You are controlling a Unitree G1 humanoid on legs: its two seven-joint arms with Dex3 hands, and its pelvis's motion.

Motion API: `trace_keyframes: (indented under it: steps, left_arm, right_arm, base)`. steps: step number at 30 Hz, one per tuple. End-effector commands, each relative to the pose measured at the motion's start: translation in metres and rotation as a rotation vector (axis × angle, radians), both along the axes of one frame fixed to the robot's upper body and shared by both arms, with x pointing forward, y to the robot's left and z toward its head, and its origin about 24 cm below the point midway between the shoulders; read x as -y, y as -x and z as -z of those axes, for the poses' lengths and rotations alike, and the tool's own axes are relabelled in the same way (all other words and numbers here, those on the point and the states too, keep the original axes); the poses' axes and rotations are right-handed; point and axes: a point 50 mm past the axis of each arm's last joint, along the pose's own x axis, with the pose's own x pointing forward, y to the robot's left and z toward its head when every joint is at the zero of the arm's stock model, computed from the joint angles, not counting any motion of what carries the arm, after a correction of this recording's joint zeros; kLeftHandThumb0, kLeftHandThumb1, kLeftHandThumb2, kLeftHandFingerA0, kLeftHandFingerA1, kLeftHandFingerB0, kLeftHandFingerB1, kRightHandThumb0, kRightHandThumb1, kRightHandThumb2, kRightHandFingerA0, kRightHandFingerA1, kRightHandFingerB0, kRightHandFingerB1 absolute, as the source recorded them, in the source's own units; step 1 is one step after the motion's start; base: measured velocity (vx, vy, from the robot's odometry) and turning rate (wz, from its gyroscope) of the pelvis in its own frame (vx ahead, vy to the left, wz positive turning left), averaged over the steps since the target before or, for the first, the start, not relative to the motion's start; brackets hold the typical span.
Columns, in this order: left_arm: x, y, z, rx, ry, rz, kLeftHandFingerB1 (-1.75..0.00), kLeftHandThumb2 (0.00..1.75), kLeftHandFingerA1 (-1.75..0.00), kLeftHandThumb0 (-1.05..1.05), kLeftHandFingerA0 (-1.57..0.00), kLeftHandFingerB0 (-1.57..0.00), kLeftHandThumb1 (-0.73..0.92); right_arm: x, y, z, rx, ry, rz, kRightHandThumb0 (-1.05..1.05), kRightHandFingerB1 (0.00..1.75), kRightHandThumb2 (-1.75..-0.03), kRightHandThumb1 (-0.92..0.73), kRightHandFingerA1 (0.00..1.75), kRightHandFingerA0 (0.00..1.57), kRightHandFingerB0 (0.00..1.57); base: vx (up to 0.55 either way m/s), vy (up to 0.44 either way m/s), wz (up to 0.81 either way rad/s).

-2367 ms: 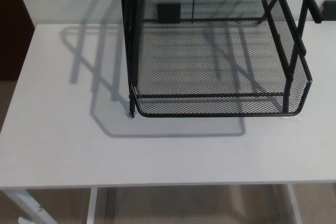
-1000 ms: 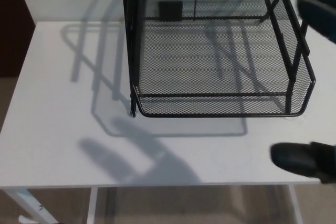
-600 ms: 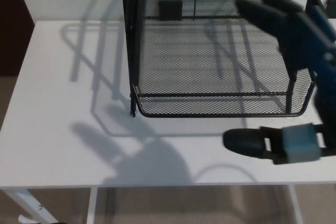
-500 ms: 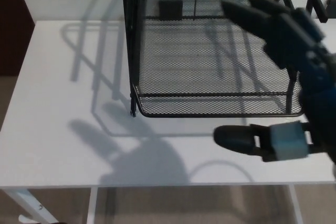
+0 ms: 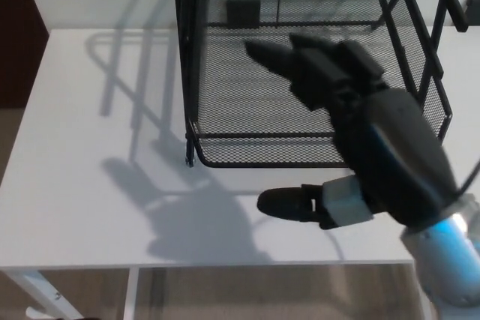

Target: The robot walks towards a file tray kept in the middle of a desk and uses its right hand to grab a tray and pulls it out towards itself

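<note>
Since half a second ago the right hand (image 5: 352, 121) has swept further in from the right edge toward the middle of the picture, so that its two thick fingers (image 5: 300, 61) now reach over the mesh floor of the bottom tray (image 5: 247, 103) instead of hanging over the tray's right side; the thumb (image 5: 289, 204) has moved leftward in the air above the desk in front of the tray's front rim.

The white desk (image 5: 82, 185) fills most of the view and carries everything else. The black wire-mesh file tray rack (image 5: 191, 50) stands toward the desk's back and middle, its upright frame rising out of the top of the picture. The bottom tray sits within that rack, its curved front rim facing the desk's near edge and set well back from it.

The right hand is open, holding nothing: fingers spread above the tray's mesh, thumb stretched out low and apart from them, in front of and below the front rim, so the rim lies between fingers and thumb in the picture. Whether any finger touches the mesh cannot be told. The hand's shadow (image 5: 187, 215) falls on the desk to the left of the thumb, in front of the tray's left corner.

A small dark square object (image 5: 242, 13) shows behind the rack, seen through the mesh.
</note>
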Motion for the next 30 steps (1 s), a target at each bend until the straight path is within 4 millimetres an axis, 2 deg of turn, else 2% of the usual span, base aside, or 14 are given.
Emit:
trace_keyframes:
  steps: [1, 6, 7, 8, 10, 11, 13, 14, 15, 16, 24, 25, 28, 30]
  left_arm:
    - [-0.012, -0.006, -0.013, 0.006, -0.185, 0.174, -0.40, 0.73, -0.44, -0.82, -0.59, -0.47, 0.59]
    - [-0.012, -0.007, -0.015, 0.001, -0.196, 0.196, -0.35, 0.62, -0.38, -0.75, -0.62, -0.49, 0.70]
    - [-0.011, -0.007, -0.015, 0.004, -0.198, 0.197, -0.49, 0.93, -0.52, -0.77, -0.56, -0.44, 0.57]
    - [-0.010, -0.007, -0.015, 0.009, -0.200, 0.200, -0.35, 0.63, -0.39, -0.76, -0.65, -0.50, 0.70]
    - [-0.010, -0.008, -0.015, 0.009, -0.204, 0.205, -0.35, 0.63, -0.39, -0.77, -0.63, -0.48, 0.70]
    - [-0.010, -0.008, -0.015, 0.007, -0.206, 0.209, -0.47, 0.95, -0.53, -0.77, -0.57, -0.40, 0.57]
    - [-0.011, -0.008, -0.015, 0.007, -0.208, 0.211, -0.36, 0.63, -0.39, -0.77, -0.65, -0.50, 0.70]
    - [-0.010, -0.008, -0.015, 0.008, -0.212, 0.216, -0.36, 0.63, -0.39, -0.77, -0.65, -0.50, 0.71]
    - [-0.010, -0.007, -0.016, 0.007, -0.214, 0.221, -0.46, 0.95, -0.53, -0.79, -0.57, -0.39, 0.59]
    - [-0.010, -0.007, -0.015, 0.007, -0.211, 0.217, -0.35, 0.63, -0.39, -0.77, -0.65, -0.50, 0.70]
    - [-0.010, -0.006, -0.015, -0.001, -0.219, 0.234, -0.35, 0.63, -0.39, -0.77, -0.64, -0.48, 0.71]
    - [-0.009, -0.006, -0.015, 0.001, -0.221, 0.234, -0.48, 0.93, -0.53, -0.77, -0.57, -0.43, 0.57]
    - [-0.009, -0.006, -0.015, -0.004, -0.233, 0.246, -0.48, 0.94, -0.52, -0.78, -0.57, -0.42, 0.57]
    - [-0.009, -0.006, -0.015, -0.003, -0.232, 0.251, -0.47, 0.94, -0.53, -0.78, -0.58, -0.42, 0.57]
  right_arm:
    - [-0.012, -0.034, 0.044, 0.018, 0.682, 0.446, -0.68, 0.43, -0.82, -0.39, 0.33, 0.01, 0.10]
    - [-0.010, -0.039, 0.047, 0.045, 0.715, 0.515, -0.61, 0.45, -0.80, -0.35, 0.34, 0.01, 0.12]
    - [-0.009, -0.040, 0.047, 0.050, 0.716, 0.524, -0.75, 0.36, -0.55, -0.39, 0.45, 0.00, 0.16]
    - [-0.009, -0.041, 0.048, 0.055, 0.714, 0.536, -0.74, 0.36, -0.53, -0.38, 0.45, 0.00, 0.16]
    - [-0.008, -0.043, 0.049, 0.058, 0.712, 0.544, -0.74, 0.36, -0.53, -0.37, 0.46, 0.00, 0.16]
    - [-0.007, -0.044, 0.050, 0.061, 0.712, 0.551, -0.80, 0.39, -0.64, -0.30, 0.39, 0.04, 0.12]
    - [-0.006, -0.045, 0.051, 0.055, 0.712, 0.555, -0.81, 0.39, -0.65, -0.29, 0.37, 0.02, 0.12]
    - [-0.006, -0.045, 0.052, 0.055, 0.706, 0.557, -0.81, 0.40, -0.64, -0.28, 0.39, 0.03, 0.13]
    - [-0.005, -0.045, 0.054, 0.050, 0.691, 0.561, -0.78, 0.36, -0.53, -0.36, 0.48, 0.00, 0.16]
    - [-0.005, -0.045, 0.054, 0.052, 0.690, 0.565, -0.81, 0.40, -0.64, -0.29, 0.40, 0.04, 0.13]
    - [-0.008, -0.041, 0.054, 0.074, 0.717, 0.567, -0.75, 0.38, -0.54, -0.42, 0.49, 0.00, 0.14]
    - [-0.009, -0.040, 0.053, 0.071, 0.704, 0.562, -0.75, 0.43, -0.70, -0.34, 0.41, 0.02, 0.11]
    - [-0.012, -0.038, 0.052, 0.069, 0.683, 0.559, -0.72, 0.38, -0.54, -0.43, 0.48, 0.00, 0.15]
    - [-0.013, -0.037, 0.051, 0.071, 0.684, 0.563, -0.58, 0.46, -0.80, -0.33, 0.38, 0.00, 0.09]
  base:
    - [0.00, 0.000, 0.00]
    - [0.00, 0.000, 0.00]
    - [0.00, 0.000, 0.00]
    - [0.00, 0.000, 0.00]
    - [0.00, 0.000, 0.00]
    - [0.00, 0.000, 0.00]
    - [0.00, 0.000, 0.00]
    - [0.00, 0.000, 0.00]
    - [0.00, 0.000, 0.00]
    - [0.00, 0.000, 0.00]
    - [0.00, 0.000, 0.00]
    - [0.00, 0.000, 0.00]
    - [0.00, 0.000, 0.00]
    - [0.00, 0.000, 0.00]
